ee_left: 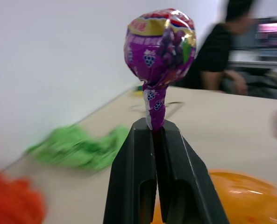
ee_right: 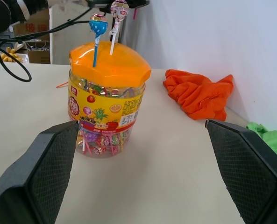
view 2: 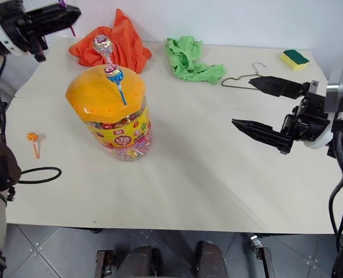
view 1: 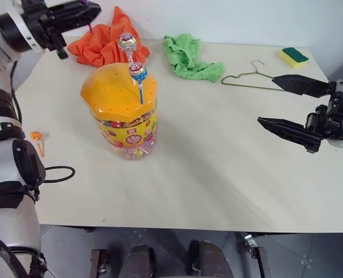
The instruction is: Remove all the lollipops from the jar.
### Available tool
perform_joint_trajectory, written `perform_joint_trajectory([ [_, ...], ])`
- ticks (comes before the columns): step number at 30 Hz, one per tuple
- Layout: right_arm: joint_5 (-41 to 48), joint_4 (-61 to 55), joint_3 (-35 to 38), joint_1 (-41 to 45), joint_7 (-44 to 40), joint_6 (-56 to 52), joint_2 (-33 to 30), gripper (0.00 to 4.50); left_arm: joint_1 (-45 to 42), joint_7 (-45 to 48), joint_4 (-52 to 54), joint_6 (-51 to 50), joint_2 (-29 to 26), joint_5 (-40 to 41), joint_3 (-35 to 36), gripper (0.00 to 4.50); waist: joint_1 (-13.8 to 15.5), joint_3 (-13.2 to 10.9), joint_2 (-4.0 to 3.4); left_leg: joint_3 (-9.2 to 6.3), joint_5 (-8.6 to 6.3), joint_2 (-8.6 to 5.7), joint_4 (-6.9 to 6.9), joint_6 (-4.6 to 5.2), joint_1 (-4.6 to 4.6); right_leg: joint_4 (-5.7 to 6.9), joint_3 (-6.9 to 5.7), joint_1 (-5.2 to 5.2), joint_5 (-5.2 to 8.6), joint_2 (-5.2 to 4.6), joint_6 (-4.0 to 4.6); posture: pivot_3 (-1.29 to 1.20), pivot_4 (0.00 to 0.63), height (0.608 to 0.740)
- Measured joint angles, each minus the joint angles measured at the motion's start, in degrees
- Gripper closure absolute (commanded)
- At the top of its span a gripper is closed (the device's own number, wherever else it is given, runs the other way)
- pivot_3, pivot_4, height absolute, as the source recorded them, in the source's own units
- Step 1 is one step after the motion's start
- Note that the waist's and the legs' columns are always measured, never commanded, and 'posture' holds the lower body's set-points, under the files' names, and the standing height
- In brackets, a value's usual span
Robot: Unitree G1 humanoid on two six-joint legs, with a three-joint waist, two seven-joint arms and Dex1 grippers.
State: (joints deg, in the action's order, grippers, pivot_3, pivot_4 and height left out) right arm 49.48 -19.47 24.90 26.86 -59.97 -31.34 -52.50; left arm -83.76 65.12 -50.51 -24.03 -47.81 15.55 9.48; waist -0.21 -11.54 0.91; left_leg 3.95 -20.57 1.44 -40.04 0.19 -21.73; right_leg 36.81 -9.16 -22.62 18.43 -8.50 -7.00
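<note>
Nearest on the table (view 1: 217, 191), by its left edge, an orange lollipop (view 1: 37, 136) lies flat on its stick — likely one already taken out and set aside. Just beyond it stands the jar (view 1: 125, 116), a clear tub with a yellow-red label and an orange holed lid; a blue lollipop (view 1: 138, 73) and a white-wrapped lollipop (view 1: 127, 41) stand upright with their sticks pushed into the lid holes, so two are yet to be pulled. Out to the right, the right gripper (view 1: 287, 104) hangs over the table with its fingers spread wide, holding nothing, well apart from the jar. Farther back lie a wire hanger (view 1: 246, 78), a green cloth (view 1: 188, 57), an orange cloth (view 1: 107, 40) and a sponge (view 1: 293, 57). High at the far left, the left gripper (ee_left: 154, 128) is pinched tight on the stick of a purple grape lollipop (ee_left: 160, 44) — carried clear of the lid, probably for dropping off.
</note>
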Motion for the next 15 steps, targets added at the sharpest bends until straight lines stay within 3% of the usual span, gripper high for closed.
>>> perform_joint_trajectory([
  [6, -0.1, 1.9, -2.1, 1.8, -1.4, 0.1, 0.0, 0.0, 1.6, -7.5, -0.8, -10.1, -5.7, -5.5, -3.3, 4.43, 0.0, 0.0, 0.0, 0.01, 0.0, 0.0, 0.01, 0.0, 0.0, 0.0, 0.01, -0.01, 0.0, 0.0, 0.0, 0.0, 0.15, 0.74],
  [15, -0.7, 4.0, -4.2, 4.2, -2.7, 0.3, 0.1, 0.0, 17.3, -10.1, 5.9, -22.8, -10.3, -11.1, -9.0, 4.43, 0.3, 0.0, 0.01, -0.01, 0.0, -0.02, -0.02, 0.0, -0.02, 0.01, 0.05, -0.01, 0.0, -0.03, 0.0, 0.0, 0.15, 0.74],
])
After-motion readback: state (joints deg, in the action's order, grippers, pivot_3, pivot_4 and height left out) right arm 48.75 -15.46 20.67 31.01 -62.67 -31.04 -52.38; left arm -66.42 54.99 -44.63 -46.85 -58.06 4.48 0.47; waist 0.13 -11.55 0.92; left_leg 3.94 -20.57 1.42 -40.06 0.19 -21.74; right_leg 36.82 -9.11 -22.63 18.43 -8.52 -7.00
